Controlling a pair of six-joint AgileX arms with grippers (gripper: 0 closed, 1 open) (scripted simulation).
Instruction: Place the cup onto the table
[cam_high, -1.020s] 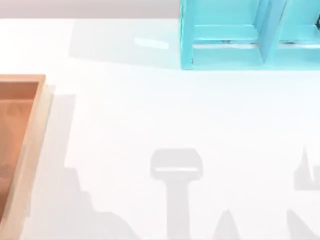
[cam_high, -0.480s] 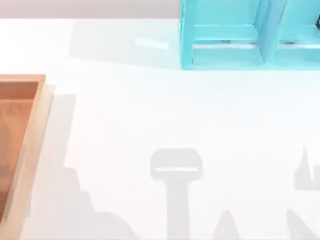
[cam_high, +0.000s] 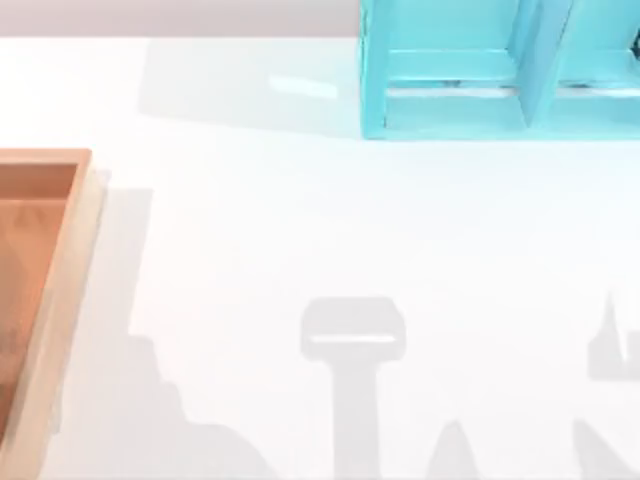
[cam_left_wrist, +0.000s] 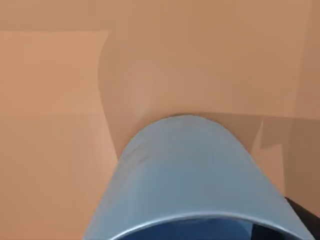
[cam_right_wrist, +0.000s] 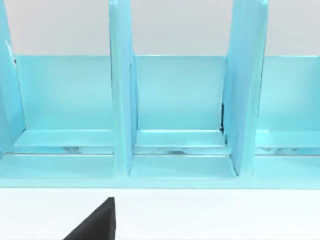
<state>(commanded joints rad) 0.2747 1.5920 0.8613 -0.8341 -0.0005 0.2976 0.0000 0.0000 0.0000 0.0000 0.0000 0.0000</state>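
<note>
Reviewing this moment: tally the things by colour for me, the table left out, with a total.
Blue: 1, the cup, seen close in the left wrist view over an orange-brown surface.
Turquoise: 1, the shelf unit at the table's far edge.
Orange-brown: 1, the wooden tray at the table's left side.
Total: 3.

Top view: overhead, looking straight down on the glossy white table (cam_high: 300, 220), the orange-brown wooden tray (cam_high: 40, 300) cut off at the left edge and the turquoise shelf unit (cam_high: 450, 90) at the far edge. Left wrist view: very close, facing the tray's wooden floor (cam_left_wrist: 55, 100) past a small round blue cup (cam_left_wrist: 190, 175). Right wrist view: low, near, facing the shelf unit's open compartments (cam_right_wrist: 177, 100) across the table. Top and right wrist views share the shelf; top and left wrist views share the tray.
</note>
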